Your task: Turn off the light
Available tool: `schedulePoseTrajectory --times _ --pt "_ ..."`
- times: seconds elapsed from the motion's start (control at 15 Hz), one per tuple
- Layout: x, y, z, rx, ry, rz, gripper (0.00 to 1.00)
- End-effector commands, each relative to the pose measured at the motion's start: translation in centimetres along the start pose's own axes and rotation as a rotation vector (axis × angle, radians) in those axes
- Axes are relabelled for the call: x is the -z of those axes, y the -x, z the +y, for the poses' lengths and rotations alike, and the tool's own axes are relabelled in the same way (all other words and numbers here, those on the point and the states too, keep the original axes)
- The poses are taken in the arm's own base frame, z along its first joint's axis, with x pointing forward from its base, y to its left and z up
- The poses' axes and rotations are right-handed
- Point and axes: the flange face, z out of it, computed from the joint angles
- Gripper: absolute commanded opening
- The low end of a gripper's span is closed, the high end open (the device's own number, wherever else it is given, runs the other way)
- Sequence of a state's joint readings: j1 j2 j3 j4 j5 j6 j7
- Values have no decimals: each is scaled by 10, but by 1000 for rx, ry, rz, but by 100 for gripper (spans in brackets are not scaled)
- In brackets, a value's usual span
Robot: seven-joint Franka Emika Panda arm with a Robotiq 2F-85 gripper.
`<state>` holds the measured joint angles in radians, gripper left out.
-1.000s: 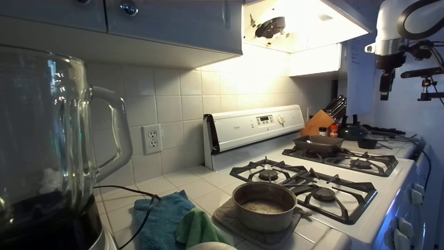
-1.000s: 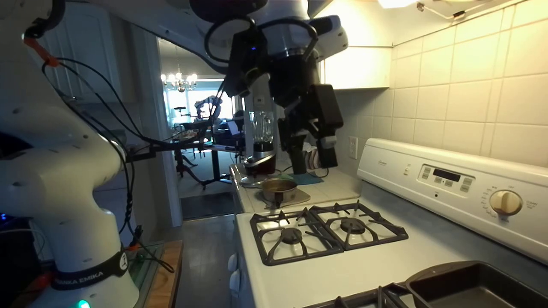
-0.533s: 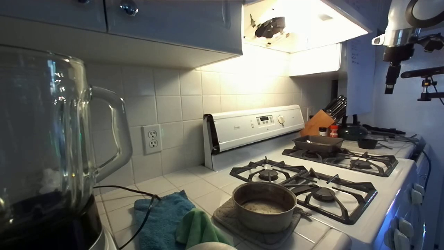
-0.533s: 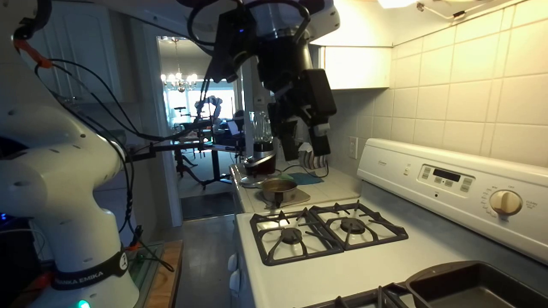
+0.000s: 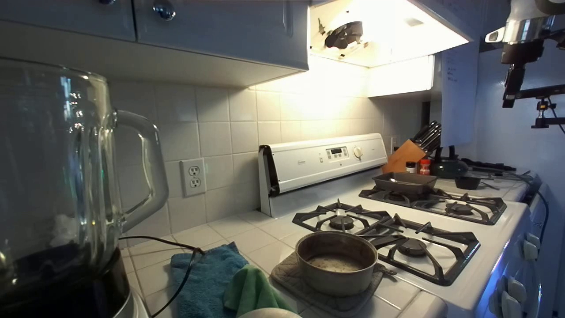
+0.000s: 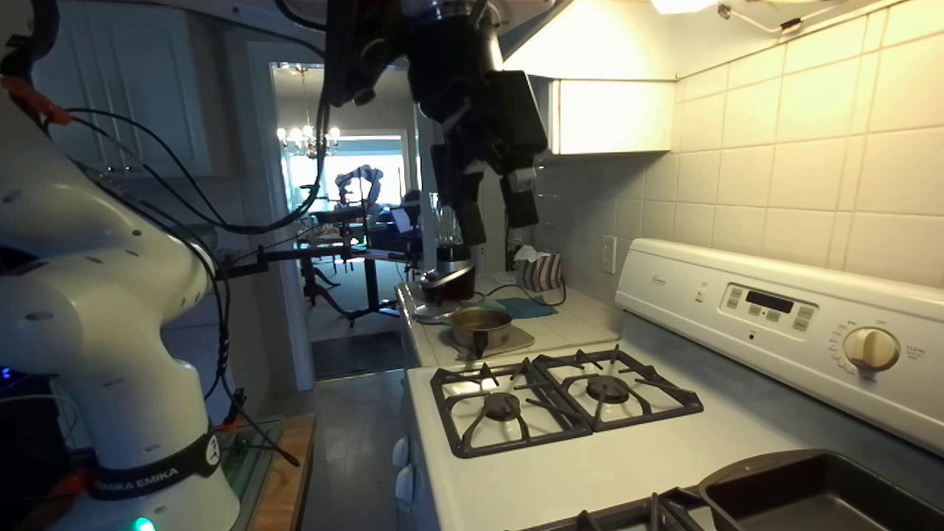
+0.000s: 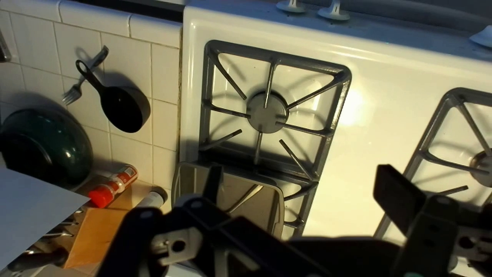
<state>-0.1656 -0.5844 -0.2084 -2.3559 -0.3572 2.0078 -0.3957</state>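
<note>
The light under the range hood (image 5: 397, 20) is lit, and it glows on the hood's underside and the wall tiles in both exterior views; the lamp's edge (image 6: 682, 6) shows at the top of an exterior view. I cannot make out a light switch on the hood. My gripper (image 6: 500, 221) hangs in the air, fingers down and apart, holding nothing. In an exterior view the gripper (image 5: 508, 101) is far right of the hood and lower than it. In the wrist view the open gripper (image 7: 300, 173) has the stove top below it.
The stove (image 6: 560, 472) has burner grates and a baking pan (image 6: 826, 494). A pot (image 5: 337, 263) and blender (image 5: 62, 176) stand on the counter. A knife block (image 5: 402, 157) and kettle (image 5: 448, 168) stand beyond the stove. A paper sheet (image 5: 459, 97) hangs near the hood.
My gripper has risen, moving right in an exterior view and left in the view that shows the robot's base. Its fingers stay apart. The hood light stays lit.
</note>
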Motion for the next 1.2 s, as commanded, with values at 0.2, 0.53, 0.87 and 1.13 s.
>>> schedulePoseTrajectory --times 0.2,0.53,0.87,1.13 --pt "35 30 -2 -23 -19 107 100" --pt "59 37 2 -56 -21 192 100" --pt "84 31 -1 -54 35 295 100" --pt "100 18 3 -63 80 386 100"
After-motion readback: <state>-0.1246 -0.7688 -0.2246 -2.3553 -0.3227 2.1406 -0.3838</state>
